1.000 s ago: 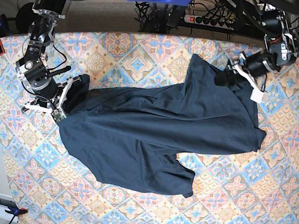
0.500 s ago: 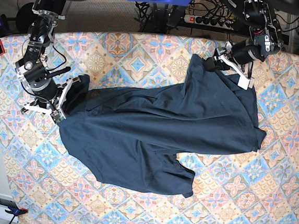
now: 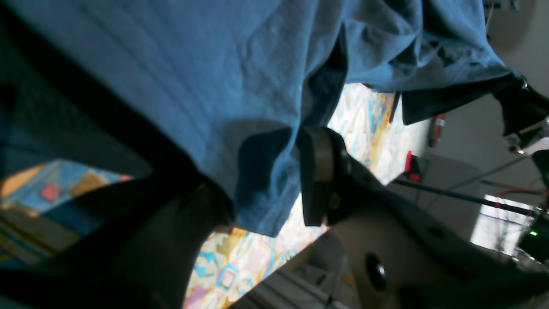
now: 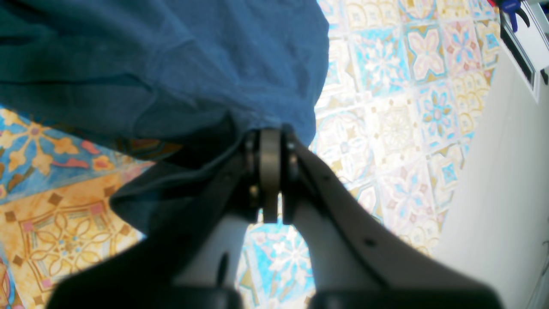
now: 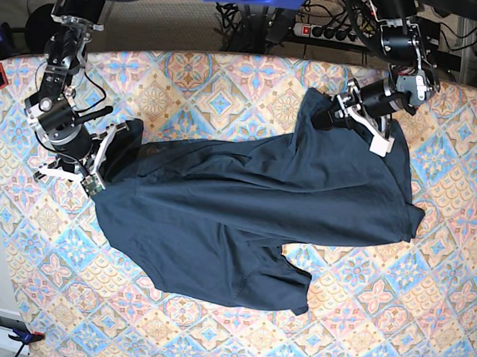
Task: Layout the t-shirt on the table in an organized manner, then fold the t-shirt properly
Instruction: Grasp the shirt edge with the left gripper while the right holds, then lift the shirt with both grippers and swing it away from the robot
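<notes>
R claw (image 4: 270, 180) clamps t-shirt (image 5: 252, 209) edge; L claw (image 5: 353, 113) still closing.

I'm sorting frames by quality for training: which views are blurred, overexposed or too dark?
Base view: sharp and evenly lit, with the t-shirt and the table clear. Left wrist view: the left pincer is close, dark and soft, and the background beyond it is blown out. Right wrist view: the right pincer is blurred at close range, and the tiles at the right are washed out.

table (image 5: 230, 86): floral tile cloth | on it: t-shirt (image 5: 244, 212), spread, rumpled
</notes>
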`<state>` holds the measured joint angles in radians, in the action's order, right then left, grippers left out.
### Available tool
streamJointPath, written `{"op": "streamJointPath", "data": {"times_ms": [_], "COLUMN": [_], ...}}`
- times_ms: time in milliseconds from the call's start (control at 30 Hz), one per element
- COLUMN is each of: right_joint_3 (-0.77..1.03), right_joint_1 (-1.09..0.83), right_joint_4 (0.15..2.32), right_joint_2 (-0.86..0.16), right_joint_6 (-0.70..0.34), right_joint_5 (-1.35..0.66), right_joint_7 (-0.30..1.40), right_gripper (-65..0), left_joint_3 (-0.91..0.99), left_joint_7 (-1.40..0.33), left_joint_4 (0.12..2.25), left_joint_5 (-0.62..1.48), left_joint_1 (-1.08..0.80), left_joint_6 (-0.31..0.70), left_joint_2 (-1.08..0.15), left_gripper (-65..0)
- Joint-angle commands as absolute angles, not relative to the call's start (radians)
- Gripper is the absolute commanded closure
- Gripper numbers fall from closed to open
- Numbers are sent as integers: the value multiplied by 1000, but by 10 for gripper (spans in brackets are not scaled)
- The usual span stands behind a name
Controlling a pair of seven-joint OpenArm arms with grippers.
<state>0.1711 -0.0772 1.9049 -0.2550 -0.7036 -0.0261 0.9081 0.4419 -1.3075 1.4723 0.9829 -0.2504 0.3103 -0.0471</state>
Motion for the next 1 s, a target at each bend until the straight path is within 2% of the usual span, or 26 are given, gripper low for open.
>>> {"op": "streamJointPath", "data": {"times_ms": [0, 33, 67, 133, 233, 467, 800, 967], "right_joint_3": [177, 177, 177, 177, 179, 189, 226, 231], "right_joint_1": [-62, -61, -61, -61, -61, -59, -61, -59], "right_joint_4": [1923, 1923, 1923, 1923, 1923, 1928, 1954, 1956], "right_joint_2": [-269, -269, -269, -269, -269, -269, -269, -286], "right_joint_6": [-698, -698, -698, -698, -698, -698, -698, -698], "right_joint_5": [-27, -27, -27, -27, -27, -27, -27, -27], "right_joint_7": [889, 889, 889, 889, 889, 880, 883, 878], "right_gripper": [-2, -2, -2, -2, -2, 0, 0, 0], "left_joint_3": [438, 427, 394, 337, 334, 372, 647, 713], "left_joint_7": [-1267, -1270, -1270, -1267, -1267, -1271, -1333, -1340], "left_joint_4": [1440, 1440, 1440, 1446, 1543, 1863, 1911, 1908], "left_joint_5": [909, 911, 918, 921, 921, 946, 1176, 1198], "left_joint_1": [-249, -248, -246, -245, -248, -209, -36, 28], "left_joint_6": [311, 314, 314, 314, 315, 317, 318, 318], "left_joint_2": [-36, -35, -35, -42, -44, -137, -257, -305], "left_gripper": [-212, -193, -145, 0, 0, 0, 0, 0]}}
